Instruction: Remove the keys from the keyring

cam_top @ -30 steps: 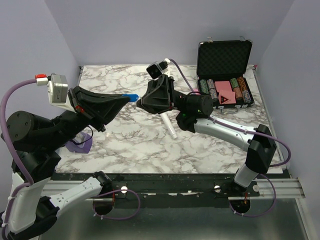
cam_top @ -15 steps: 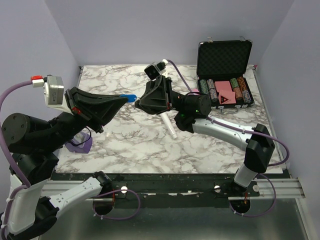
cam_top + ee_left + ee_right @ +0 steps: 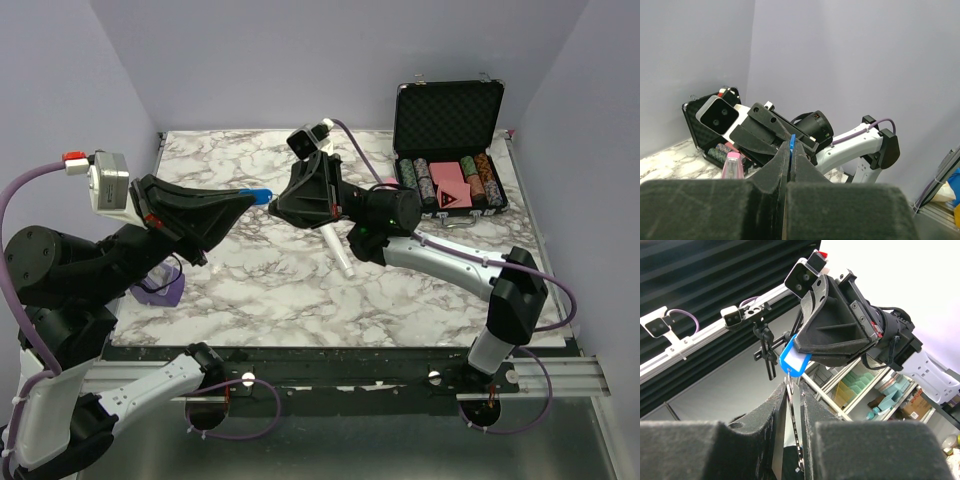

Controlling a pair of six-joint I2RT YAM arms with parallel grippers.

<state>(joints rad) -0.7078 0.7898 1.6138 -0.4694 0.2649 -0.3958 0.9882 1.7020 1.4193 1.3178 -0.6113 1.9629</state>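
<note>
— Two hands on one small thing, then. What has shifted in the last second?

— Very little. The right hand (image 3: 279, 207) has rolled slightly at the wrist, its camera drifting a touch further from the case (image 3: 447, 120). The left arm's wrist has eased back the same way. The spot where the hands meet has not moved.

— And the key?

— Up in the air, well off toward the left arm's side of the case and clear above the worktop (image 3: 250, 280). The left hand (image 3: 252, 199) is pinched tight on the blue tag on the keyring (image 3: 262, 193). Its wrist view shows only a blue sliver between closed fingers.

— The ring?

— In the right wrist view the keyring (image 3: 790, 390) hangs just under the blue tag, down between the right hand's fingers, which are drawn in on it.

— So is it off?

— Not yet; tag and wire are still joined. I read that small roll as working the ring round through the hole, with most of the threading left.

— Anything beneath?

— The microphone (image 3: 340, 255) lies on the worktop, on that same side of the case, under the right hand.
</note>
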